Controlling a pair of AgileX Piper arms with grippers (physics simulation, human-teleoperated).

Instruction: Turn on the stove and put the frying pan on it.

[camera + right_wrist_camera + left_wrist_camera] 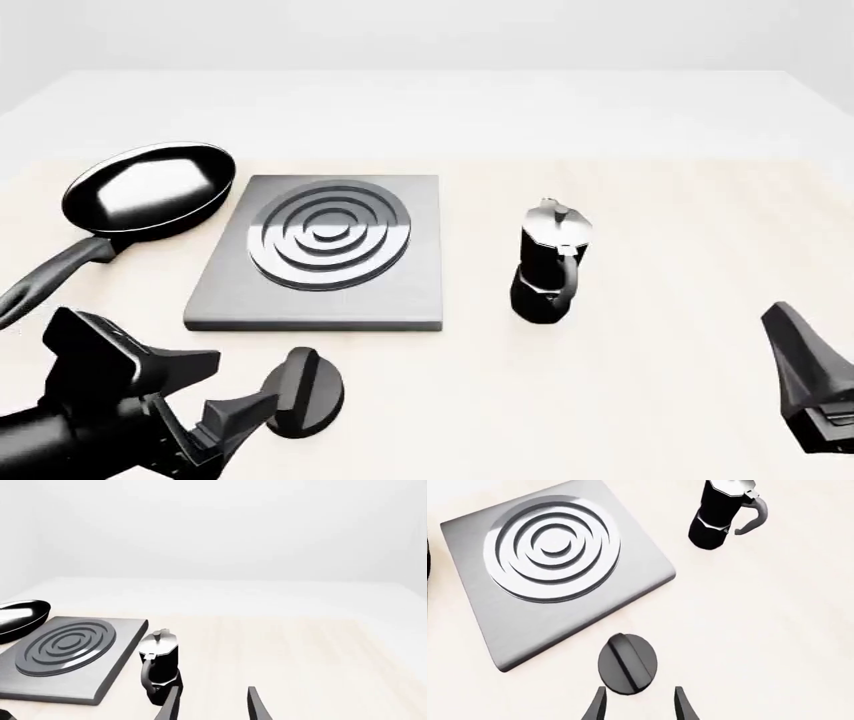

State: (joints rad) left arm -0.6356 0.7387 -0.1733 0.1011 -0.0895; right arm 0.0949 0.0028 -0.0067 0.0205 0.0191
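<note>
The stove (324, 248) is a flat grey slab with raised silver rings, also seen in the left wrist view (554, 565) and the right wrist view (67, 652). Its black knob (304, 392) lies on the table in front of the slab. My left gripper (639, 707) is open, its fingertips (598, 704) level with the near edge of the knob (627, 664), one on each side, not clamping it. The frying pan (147, 190) rests left of the stove, handle pointing toward me. My right gripper (212, 707) hangs open over bare table at the front right.
A black moka pot (547, 265) stands upright right of the stove, also visible as the moka pot (720, 515) and moka pot (159, 665). The light wooden table (667, 200) stretches beyond it to the back and right.
</note>
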